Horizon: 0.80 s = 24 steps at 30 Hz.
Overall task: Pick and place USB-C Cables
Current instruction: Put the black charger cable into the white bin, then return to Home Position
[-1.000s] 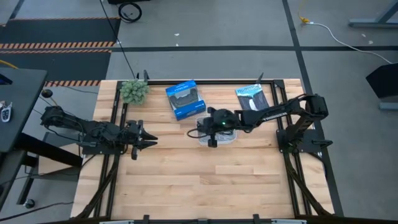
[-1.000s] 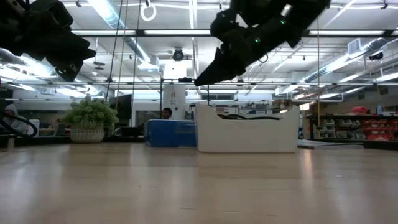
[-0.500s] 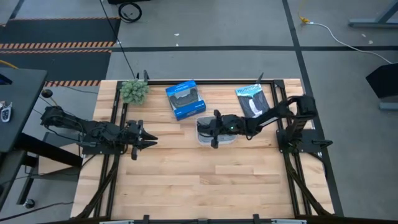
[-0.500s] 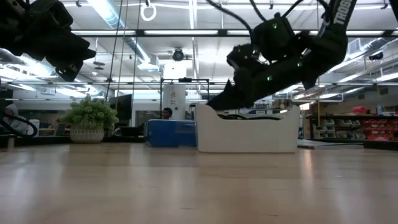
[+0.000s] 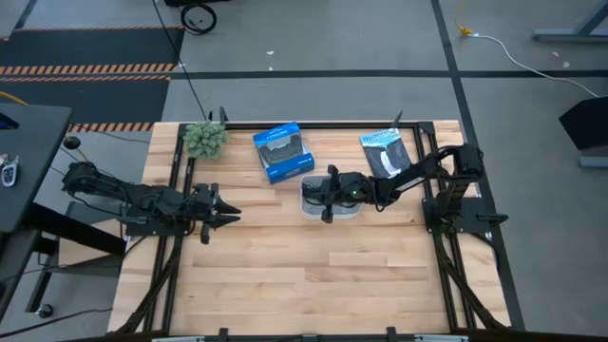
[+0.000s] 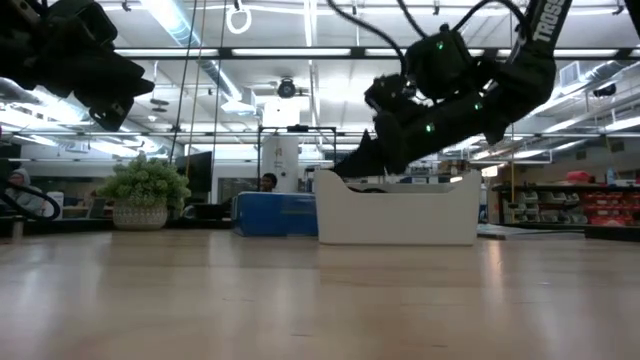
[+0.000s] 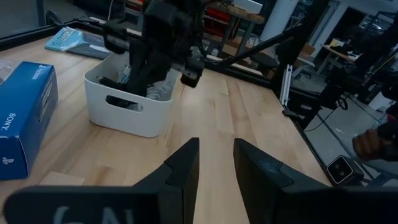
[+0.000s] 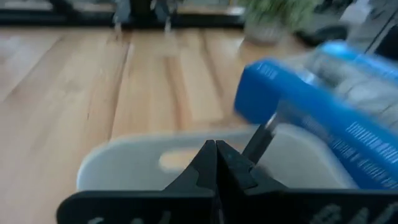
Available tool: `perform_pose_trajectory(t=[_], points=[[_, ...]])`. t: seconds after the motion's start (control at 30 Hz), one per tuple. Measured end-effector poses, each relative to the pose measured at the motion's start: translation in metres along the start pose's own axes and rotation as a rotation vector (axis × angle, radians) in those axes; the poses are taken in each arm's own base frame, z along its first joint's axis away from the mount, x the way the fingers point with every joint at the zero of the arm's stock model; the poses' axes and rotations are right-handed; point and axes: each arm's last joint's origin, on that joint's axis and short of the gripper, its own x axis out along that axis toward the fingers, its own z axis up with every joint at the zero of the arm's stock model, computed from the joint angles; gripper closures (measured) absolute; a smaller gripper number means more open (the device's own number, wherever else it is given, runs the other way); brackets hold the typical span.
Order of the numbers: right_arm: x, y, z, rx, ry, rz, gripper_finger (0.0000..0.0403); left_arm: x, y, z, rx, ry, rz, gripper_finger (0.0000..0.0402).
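Observation:
A white bin stands on the table's far middle; in the left wrist view it holds dark and light cable bundles. My right gripper hovers low over the bin's left rim, shut, with a thin dark cable end sticking out beside its fingertips. The rest of that cable is hidden. My left gripper waits above the table's left side, its fingers slightly open and empty. My right gripper pinches a thin dark cable near its light-tipped plug end, and only a short piece shows past the shut fingers. The fingers slant down from the table's right over the bin. The gripper hides the rest of the cable.
A blue box lies just far-left of the bin, close to the right gripper. A black-and-white packet lies at the far right and a small potted plant at the far-left corner. Bare wood covers the near half.
My right arm has folded back and my right gripper has come down from well above the bin to just over its left rim, staying shut. It is still moving now.

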Motion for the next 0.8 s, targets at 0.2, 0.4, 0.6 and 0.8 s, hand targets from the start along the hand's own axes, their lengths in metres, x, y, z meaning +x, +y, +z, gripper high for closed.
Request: perform_pose_trajectory(t=[0.2,0.4,0.6,0.8], points=[[-0.012,0.004,0.023,-0.035,-0.086,-0.030,0.0398,0.000,0.000,0.000,0.000,0.000,0.000,0.0294],[-0.032,0.011,0.042,-0.037,-0.073,-0.001,0.0396,0.000,0.000,0.000,0.000,0.000,0.000,0.0294],[-0.069,0.023,0.065,-0.104,-0.052,-0.031,0.0396,0.000,0.000,0.000,0.000,0.000,0.000,0.0294],[-0.120,0.016,0.097,-0.096,-0.148,-0.050,0.0396,0.000,0.000,0.000,0.000,0.000,0.000,0.0294]])
